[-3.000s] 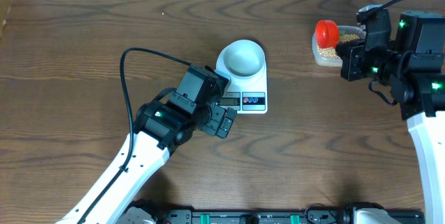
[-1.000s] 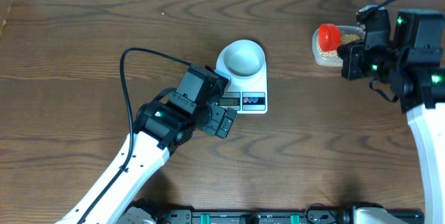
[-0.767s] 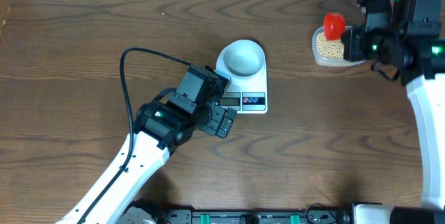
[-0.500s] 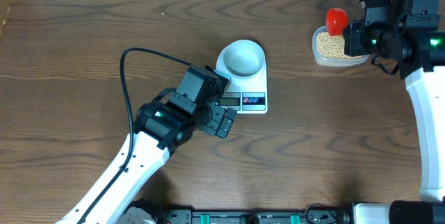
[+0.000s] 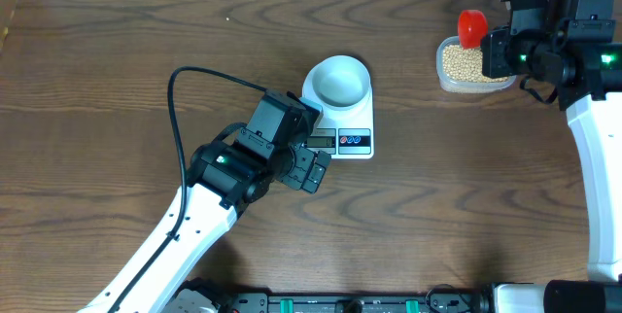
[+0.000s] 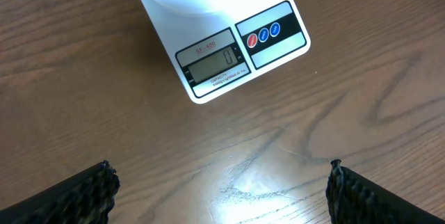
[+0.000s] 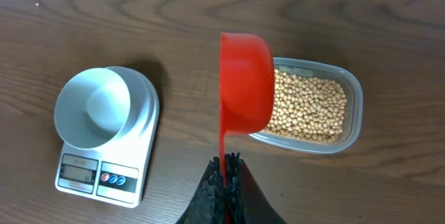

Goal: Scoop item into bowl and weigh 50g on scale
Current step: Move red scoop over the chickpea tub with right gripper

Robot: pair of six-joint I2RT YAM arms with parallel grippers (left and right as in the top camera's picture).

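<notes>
Tan-yellow round soybeans (image 7: 309, 109) sit at two o'clock from your right claw (image 7: 224, 170), clamped on the red plastic scoop (image 7: 245, 85).

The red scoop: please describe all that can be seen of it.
The red scoop looks like glossy plastic: a deep round cup on a thin straight handle. It is turned on its side, its inside hidden. The right tool is shut on the handle. In the right wrist view the cup overlaps one end of the clear tub of tan beans; whether it touches them cannot be told.
</notes>
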